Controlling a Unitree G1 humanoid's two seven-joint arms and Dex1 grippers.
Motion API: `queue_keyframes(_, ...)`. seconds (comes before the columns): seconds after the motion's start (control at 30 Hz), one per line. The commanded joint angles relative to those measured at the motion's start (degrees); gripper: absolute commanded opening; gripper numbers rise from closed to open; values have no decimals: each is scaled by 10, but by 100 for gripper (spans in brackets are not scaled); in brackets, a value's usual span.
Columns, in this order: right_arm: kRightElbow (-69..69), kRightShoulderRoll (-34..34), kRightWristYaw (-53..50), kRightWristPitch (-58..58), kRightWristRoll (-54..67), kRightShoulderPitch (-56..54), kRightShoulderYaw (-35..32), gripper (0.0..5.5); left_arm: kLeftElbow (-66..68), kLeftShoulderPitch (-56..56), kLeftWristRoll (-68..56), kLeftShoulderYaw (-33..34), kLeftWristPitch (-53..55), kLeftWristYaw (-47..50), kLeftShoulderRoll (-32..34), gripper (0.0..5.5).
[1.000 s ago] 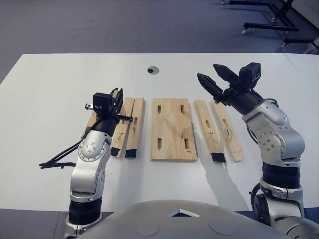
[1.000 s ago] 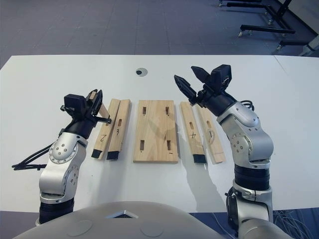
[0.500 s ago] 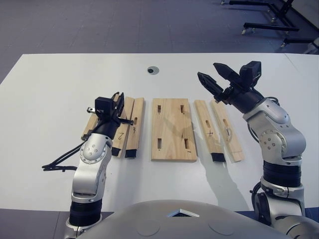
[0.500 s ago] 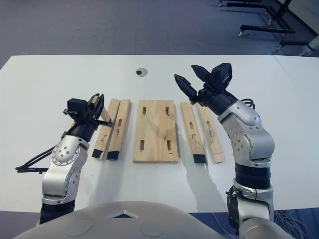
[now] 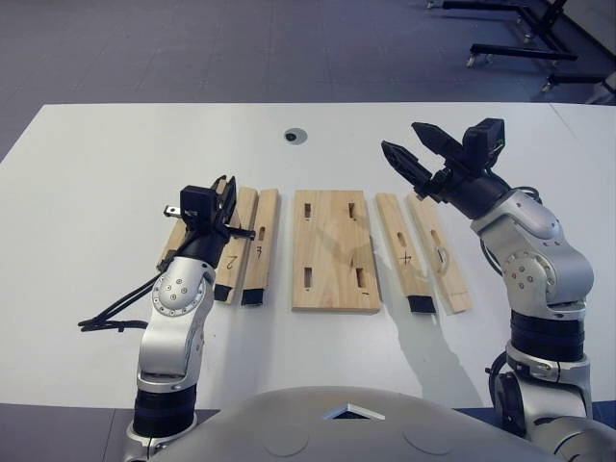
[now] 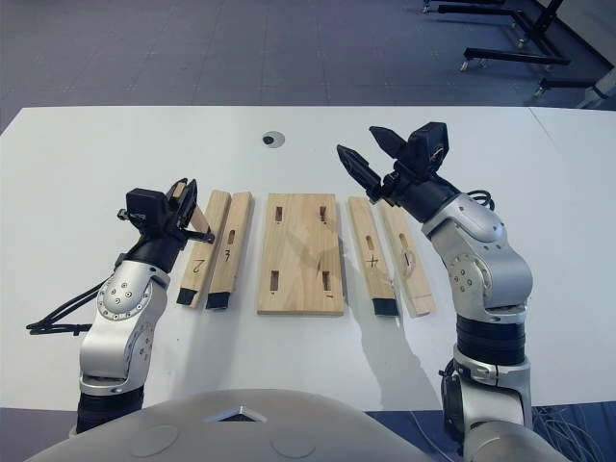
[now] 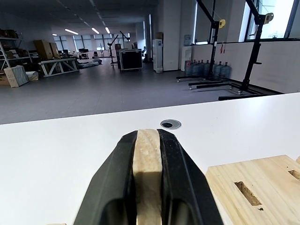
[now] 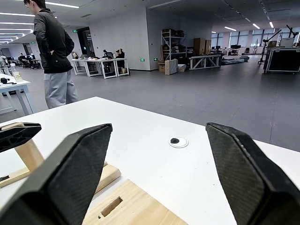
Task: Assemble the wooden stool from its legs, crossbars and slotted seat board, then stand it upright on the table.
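The slotted seat board (image 5: 334,248) lies flat in the middle of the white table (image 5: 115,164). Left of it lie two legs, one marked 2 (image 5: 234,245) and one marked 3 (image 5: 260,245). Two more legs (image 5: 402,252) (image 5: 438,252) lie to its right. My left gripper (image 7: 147,133) is shut on a short wooden piece (image 7: 146,154) at the left end of the row; the arm hides that piece's lower part. My right gripper (image 5: 414,149) hangs open above the far ends of the right-hand legs, holding nothing.
A round cable grommet (image 5: 295,136) sits in the table beyond the seat board. A black cable (image 5: 106,313) trails over the table left of my left arm. Metal stands (image 5: 520,38) are on the floor behind the table.
The left arm has shifted only slightly, still holding the wooden piece. The right arm has stayed where it was, fingers apart.
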Motion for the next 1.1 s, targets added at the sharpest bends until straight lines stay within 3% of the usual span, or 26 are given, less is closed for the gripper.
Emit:
queue_keyframes(0.03,3,-3,2,3,-2,-6,1,368,-1,3,-2,1,9,3,-2,38)
queue_keyframes(1.1,11,-9,7,4,-4,-13,2,368,31,14,7,0,15,2,-7,38)
